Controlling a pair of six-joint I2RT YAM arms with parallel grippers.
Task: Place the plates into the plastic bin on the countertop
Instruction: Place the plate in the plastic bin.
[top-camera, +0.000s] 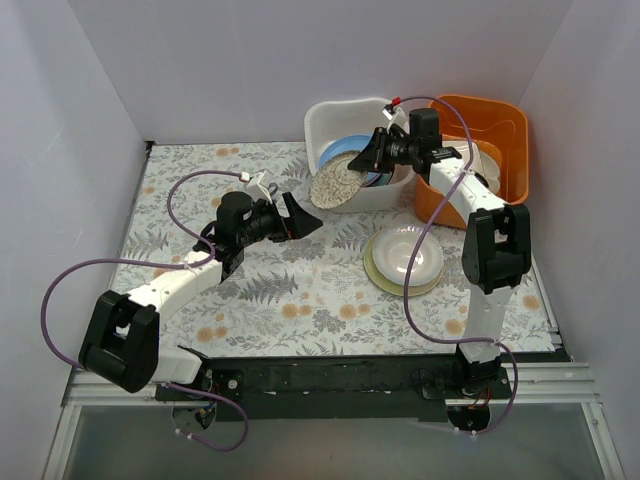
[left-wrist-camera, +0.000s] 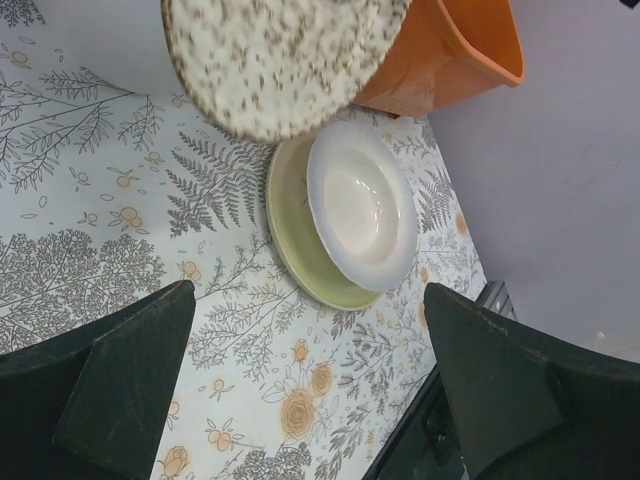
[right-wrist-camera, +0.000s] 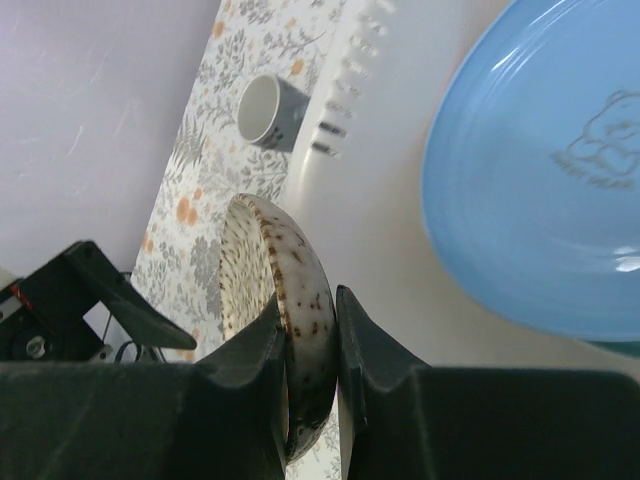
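My right gripper (top-camera: 372, 158) (right-wrist-camera: 312, 330) is shut on the rim of a speckled beige plate (top-camera: 335, 182) (right-wrist-camera: 290, 270) (left-wrist-camera: 280, 60). The plate hangs on edge, tilted, at the front wall of the white plastic bin (top-camera: 340, 108) (right-wrist-camera: 380, 180). A blue plate (top-camera: 345, 150) (right-wrist-camera: 540, 190) lies inside the bin. On the fern-printed countertop (top-camera: 300, 290) a white plate (top-camera: 405, 250) (left-wrist-camera: 360, 205) rests on a cream-green plate (top-camera: 385, 275) (left-wrist-camera: 300, 250). My left gripper (top-camera: 300, 220) (left-wrist-camera: 310, 370) hovers open and holds nothing, left of the speckled plate.
An orange tub (top-camera: 490, 115) (left-wrist-camera: 450, 50) stands right of the bin, with white dishes inside. A small grey cup (right-wrist-camera: 265, 110) sits on the countertop beside the bin. White walls enclose the table on three sides.
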